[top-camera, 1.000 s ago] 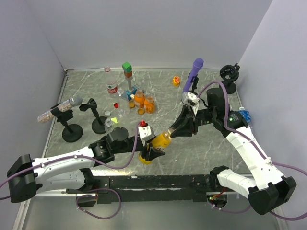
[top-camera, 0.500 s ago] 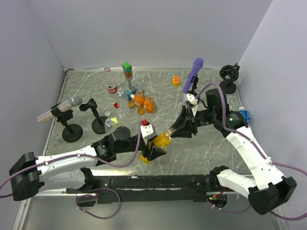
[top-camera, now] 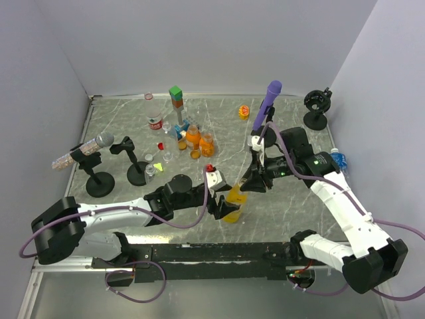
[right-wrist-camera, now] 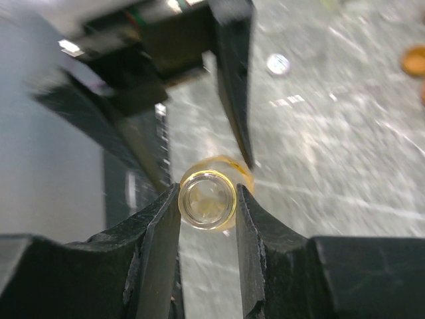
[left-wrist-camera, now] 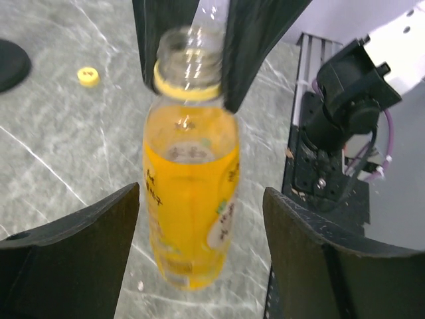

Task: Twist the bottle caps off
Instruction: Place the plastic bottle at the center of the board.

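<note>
At the near middle of the worktop (top-camera: 219, 116), the right hand (right-wrist-camera: 207, 199) is clenched on the bare neck of the one yellow juice bottle (left-wrist-camera: 189, 179), with a finger (right-wrist-camera: 156, 232) pressed to each side just below the open mouth. The cap is off and only a yellow ring is left round the neck. The bottle is held upright and, as far as the left wrist view shows, its base is clear of the worktop.

The left hand (left-wrist-camera: 200, 193) is released. Its two fingers (left-wrist-camera: 80, 246) stand wide on either side of the bottle's lower half, not touching it.

One loose yellow cap (left-wrist-camera: 87, 76) lies on the worktop beyond the bottle. Further out to the far left, one red cap (top-camera: 161, 145) lies beside a cluster of what look like three orange-filled bottles (top-camera: 192, 136) — too small to count with certainty. One red-labelled bottle (top-camera: 155, 123) and one stack of green and orange blocks (top-camera: 176, 96) stand by them. There are two microphones: a grey-headed one (top-camera: 99, 141) at the left and a purple one (top-camera: 269, 96) at the far right. One blue-labelled bottle (top-camera: 339, 158) sits at the right edge.

A second ago the bottle hung slanted between the two hands, with the left hand closer in around its base. Since then it has come upright and moved a little to the right, and the left hand has spread open and let go.
</note>
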{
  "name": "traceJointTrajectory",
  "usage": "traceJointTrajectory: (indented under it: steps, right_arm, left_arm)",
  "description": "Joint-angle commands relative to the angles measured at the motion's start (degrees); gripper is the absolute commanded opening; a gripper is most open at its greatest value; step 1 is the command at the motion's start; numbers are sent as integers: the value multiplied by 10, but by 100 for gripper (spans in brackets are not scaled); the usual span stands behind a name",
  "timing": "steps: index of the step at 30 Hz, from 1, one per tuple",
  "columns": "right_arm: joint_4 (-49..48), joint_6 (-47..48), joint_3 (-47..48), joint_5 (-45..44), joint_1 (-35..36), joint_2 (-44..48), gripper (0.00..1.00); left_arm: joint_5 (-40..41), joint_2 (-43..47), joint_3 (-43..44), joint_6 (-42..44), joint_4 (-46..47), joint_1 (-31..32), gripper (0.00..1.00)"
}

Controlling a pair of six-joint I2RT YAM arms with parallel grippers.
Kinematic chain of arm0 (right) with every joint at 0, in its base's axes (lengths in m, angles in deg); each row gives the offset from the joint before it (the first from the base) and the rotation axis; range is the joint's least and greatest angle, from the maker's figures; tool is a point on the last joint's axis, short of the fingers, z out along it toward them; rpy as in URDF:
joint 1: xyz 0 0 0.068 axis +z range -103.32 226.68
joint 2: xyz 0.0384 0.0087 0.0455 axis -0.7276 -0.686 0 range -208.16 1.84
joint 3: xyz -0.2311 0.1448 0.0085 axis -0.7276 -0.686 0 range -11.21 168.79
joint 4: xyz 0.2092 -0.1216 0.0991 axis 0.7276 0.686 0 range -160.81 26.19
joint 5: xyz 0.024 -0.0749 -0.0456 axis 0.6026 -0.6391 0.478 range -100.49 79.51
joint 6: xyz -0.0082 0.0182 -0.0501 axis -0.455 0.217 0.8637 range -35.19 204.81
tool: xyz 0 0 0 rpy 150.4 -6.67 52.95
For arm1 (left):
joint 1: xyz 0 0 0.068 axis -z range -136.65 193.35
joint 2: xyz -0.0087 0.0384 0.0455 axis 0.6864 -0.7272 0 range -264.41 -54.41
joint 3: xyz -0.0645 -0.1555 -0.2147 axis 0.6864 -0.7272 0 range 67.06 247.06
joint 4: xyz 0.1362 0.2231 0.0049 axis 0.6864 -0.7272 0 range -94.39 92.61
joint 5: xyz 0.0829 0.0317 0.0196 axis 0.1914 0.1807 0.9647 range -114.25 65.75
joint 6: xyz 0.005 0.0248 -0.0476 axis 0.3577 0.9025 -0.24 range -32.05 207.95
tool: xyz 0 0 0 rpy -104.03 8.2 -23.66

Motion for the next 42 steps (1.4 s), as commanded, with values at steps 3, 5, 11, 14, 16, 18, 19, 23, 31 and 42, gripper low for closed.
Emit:
traceJointTrajectory:
  steps: [3,5,11,14,16,18,19,23,31,42]
  right_arm:
    - [-22,25,-1,-69,1,27,0]
    - [-28,22,-6,-89,0,35,0]
    - [-45,21,-19,-157,-21,54,0]
    - [-51,23,-21,-174,-54,58,0]
    - [-50,30,-17,-178,-84,58,0]
    - [-47,45,-13,-183,-116,55,0]
    - [-46,53,-8,-186,-132,51,0]
    - [-40,80,11,-202,-183,33,0]
    - [-60,95,79,-222,-273,-34,0]
    - [-94,66,180,-235,-315,-141,0]
  left_arm:
    - [22,-14,25,12,65,-1,80]
    - [30,-12,26,15,63,-1,80]
    - [79,30,18,20,30,-1,81]
    - [138,71,11,17,-3,-1,88]
    - [168,97,12,14,-34,-1,91]
    - [185,129,10,12,-55,-1,98]
    - [195,145,7,10,-63,-1,97]
    - [215,202,2,8,-97,-1,97]
    - [223,289,-19,-18,-145,-1,97]
    - [224,346,-45,-42,-179,-1,97]
